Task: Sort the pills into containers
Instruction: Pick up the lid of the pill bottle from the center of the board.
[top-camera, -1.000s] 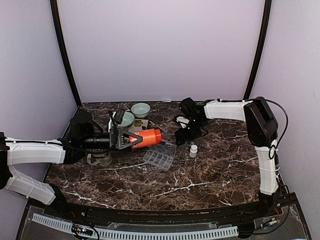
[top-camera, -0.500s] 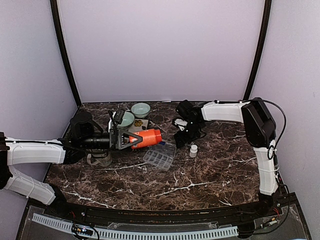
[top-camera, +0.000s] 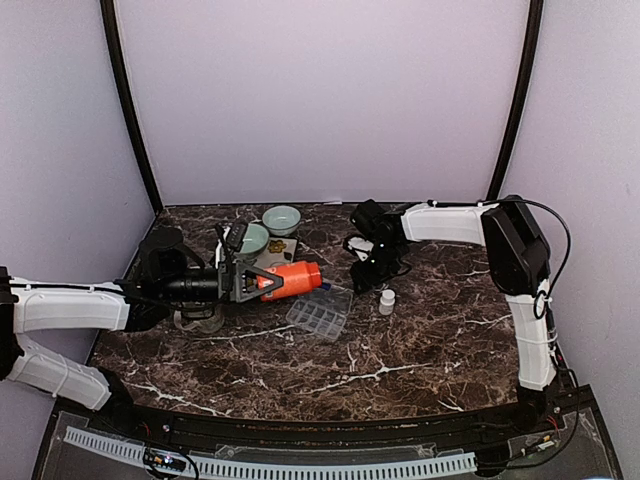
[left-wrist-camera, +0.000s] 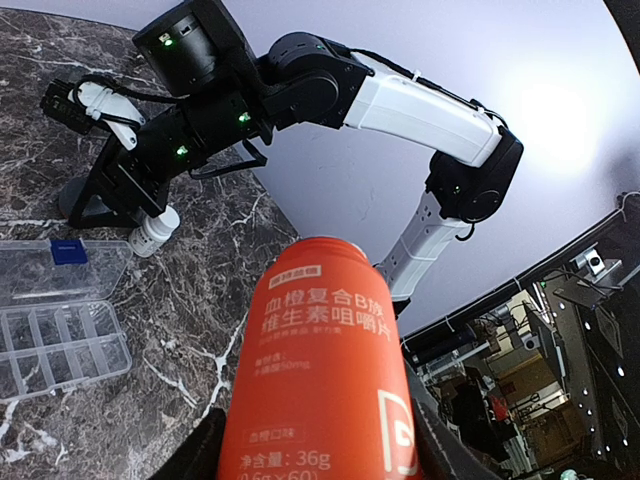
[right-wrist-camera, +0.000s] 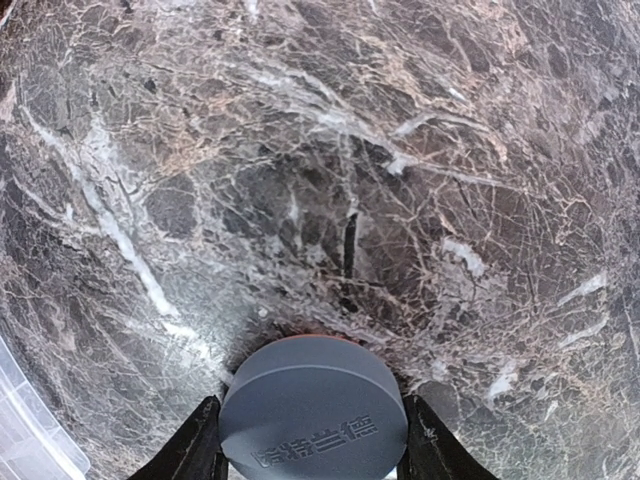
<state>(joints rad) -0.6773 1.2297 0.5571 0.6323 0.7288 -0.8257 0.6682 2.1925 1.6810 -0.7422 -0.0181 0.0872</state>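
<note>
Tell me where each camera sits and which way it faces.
Top external: above, behind, looking down on the table; left arm, right arm show.
Left wrist: on the left gripper, facing along its orange bottle toward right arm, organiser.
Right wrist: straight down at the table; right gripper grips a grey cap.
Shared: top and left wrist show the organiser.

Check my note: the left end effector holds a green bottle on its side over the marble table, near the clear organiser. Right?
One slip: the bottle is orange, not green, as the left wrist view shows. The rest stands: the left end effector holds it on its side over the marble table, near the clear organiser.
</note>
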